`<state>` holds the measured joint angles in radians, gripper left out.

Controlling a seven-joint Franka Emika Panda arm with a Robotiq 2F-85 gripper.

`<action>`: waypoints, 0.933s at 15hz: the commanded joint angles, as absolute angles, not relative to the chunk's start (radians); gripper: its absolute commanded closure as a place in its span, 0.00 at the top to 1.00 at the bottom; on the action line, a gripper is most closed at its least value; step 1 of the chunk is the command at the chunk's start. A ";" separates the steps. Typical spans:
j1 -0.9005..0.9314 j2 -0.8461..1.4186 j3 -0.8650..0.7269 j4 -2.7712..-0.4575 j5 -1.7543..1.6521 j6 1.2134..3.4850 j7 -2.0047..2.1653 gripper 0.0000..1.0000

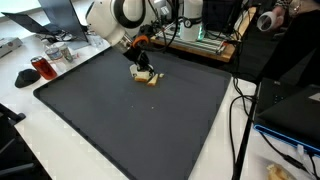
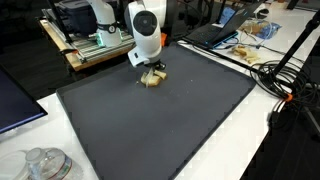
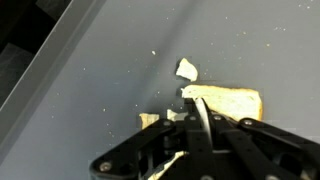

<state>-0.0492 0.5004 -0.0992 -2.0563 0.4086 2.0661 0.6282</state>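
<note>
A pale slice of bread lies on a dark grey mat near the mat's far edge. It also shows in both exterior views. Torn bread bits lie beside it, with crumbs around. My gripper points down at the slice's edge, fingers closed on something thin, tips touching the bread. It shows in both exterior views right above the bread. Whether bread is pinched between the tips is hidden.
The mat covers most of the white table. A red can and a glass stand off its corner. Cables run along one side. A plastic bottle and a food bag stand off the mat.
</note>
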 commanded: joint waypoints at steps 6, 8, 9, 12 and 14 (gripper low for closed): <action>-0.087 0.644 -0.138 -1.936 0.381 2.029 0.599 0.01; -0.083 0.648 -0.148 -1.926 0.368 2.031 0.607 0.01; -0.069 0.550 -0.125 -1.975 0.405 1.989 0.628 0.04; -0.071 0.554 -0.130 -1.968 0.400 1.989 0.628 0.04; -0.071 0.555 -0.132 -1.965 0.398 1.989 0.628 0.04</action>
<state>-0.0686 0.5538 -0.1337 -1.9684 0.3994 1.9919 0.6271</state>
